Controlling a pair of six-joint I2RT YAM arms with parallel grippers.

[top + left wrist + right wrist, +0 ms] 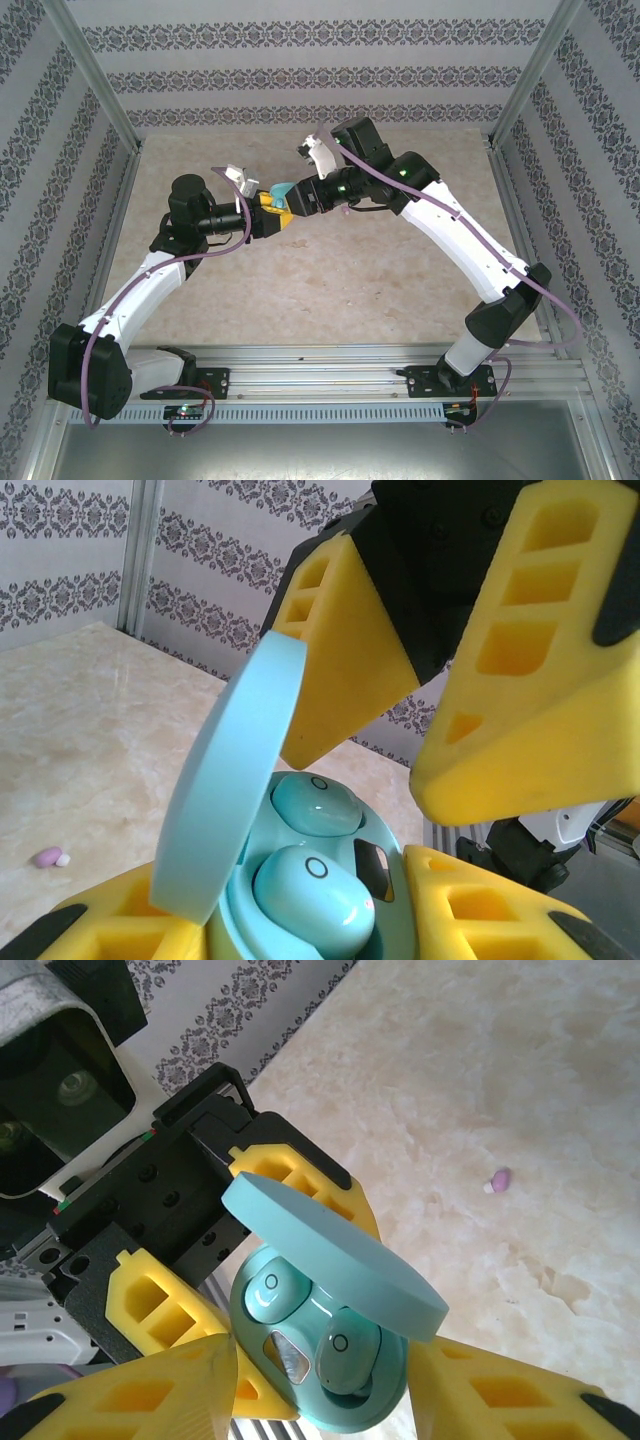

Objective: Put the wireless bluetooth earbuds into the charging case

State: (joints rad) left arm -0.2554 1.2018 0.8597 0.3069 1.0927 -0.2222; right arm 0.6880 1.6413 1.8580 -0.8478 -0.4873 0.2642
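L claw (290, 885) tight on cyan case (230, 780), 2 cyan buds (312, 900) (315, 805) inside; R claw (375, 768) apart.

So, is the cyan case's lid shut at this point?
No, the lid stands tilted open above the cyan case, with two cyan earbuds visible in its wells.

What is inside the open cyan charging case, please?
The case holds a near earbud and a far earbud, both cyan, beside its raised lid. The wells beneath them are covered.
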